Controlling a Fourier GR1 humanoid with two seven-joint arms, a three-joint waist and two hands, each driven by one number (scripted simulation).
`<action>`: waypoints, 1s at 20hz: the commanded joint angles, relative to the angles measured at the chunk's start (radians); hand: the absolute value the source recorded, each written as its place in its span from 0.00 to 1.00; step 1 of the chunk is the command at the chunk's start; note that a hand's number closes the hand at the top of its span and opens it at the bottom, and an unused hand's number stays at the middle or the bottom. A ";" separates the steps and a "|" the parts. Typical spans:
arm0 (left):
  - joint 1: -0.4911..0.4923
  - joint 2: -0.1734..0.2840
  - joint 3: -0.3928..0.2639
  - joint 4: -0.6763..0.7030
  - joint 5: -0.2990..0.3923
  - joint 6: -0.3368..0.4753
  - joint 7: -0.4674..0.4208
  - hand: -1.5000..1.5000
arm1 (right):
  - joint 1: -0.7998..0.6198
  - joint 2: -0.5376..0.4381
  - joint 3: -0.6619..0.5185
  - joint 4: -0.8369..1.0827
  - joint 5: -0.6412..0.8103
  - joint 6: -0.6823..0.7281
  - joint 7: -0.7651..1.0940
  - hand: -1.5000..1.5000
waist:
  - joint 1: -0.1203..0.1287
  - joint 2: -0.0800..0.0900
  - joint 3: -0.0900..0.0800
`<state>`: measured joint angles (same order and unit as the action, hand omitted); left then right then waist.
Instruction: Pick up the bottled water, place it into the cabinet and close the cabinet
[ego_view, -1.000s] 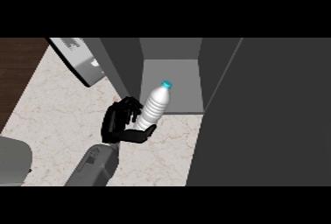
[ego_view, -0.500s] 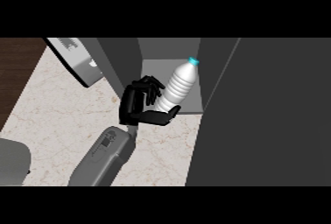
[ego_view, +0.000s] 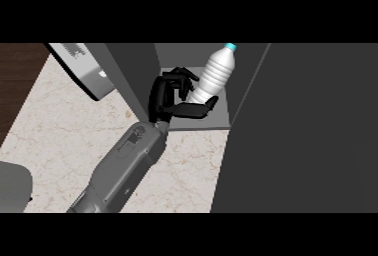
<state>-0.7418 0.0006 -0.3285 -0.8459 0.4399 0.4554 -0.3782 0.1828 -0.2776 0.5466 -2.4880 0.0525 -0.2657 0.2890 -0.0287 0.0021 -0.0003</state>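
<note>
My left hand (ego_view: 171, 97), black fingers curled, grips the ribbed clear plastic bottled water (ego_view: 214, 72), teal-capped and tilted toward 1 o'clock, inside the open grey cabinet (ego_view: 193, 122) above the marbled tabletop (ego_view: 66, 135).

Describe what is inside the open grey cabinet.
Inside the open grey cabinet is a clear plastic water bottle with a blue cap, held by the black left hand. The hand hides the bottle's base; the interior's right side is in view.

A pale beige marbled stone counter (ego_view: 55, 135) fills the lower left — a strip of dark brown wood (ego_view: 16, 75) borders it at far left, a rounded grey object (ego_view: 13, 187) below.
</note>
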 joint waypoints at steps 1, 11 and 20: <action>-0.062 -0.001 0.002 0.121 0.082 0.025 -0.048 1.00 | 0.061 -0.017 0.003 -0.131 0.008 0.002 0.030 0.00 | -0.009 0.002 0.000; -0.205 -0.001 -0.002 0.392 0.123 0.124 -0.146 1.00 | 0.069 -0.022 -0.057 -0.047 -0.072 0.049 -0.061 0.00 | -0.020 0.008 0.000; -0.336 0.000 0.110 0.626 0.070 0.101 -0.240 1.00 | 0.086 -0.046 -0.066 -0.078 -0.072 0.081 -0.075 0.00 | -0.030 0.016 0.000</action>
<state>-1.0282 0.0022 -0.2416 -0.2954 0.5206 0.5686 -0.5888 0.2571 -0.3092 0.4946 -2.4842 0.0069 -0.2001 0.1850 -0.0571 0.0152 -0.0005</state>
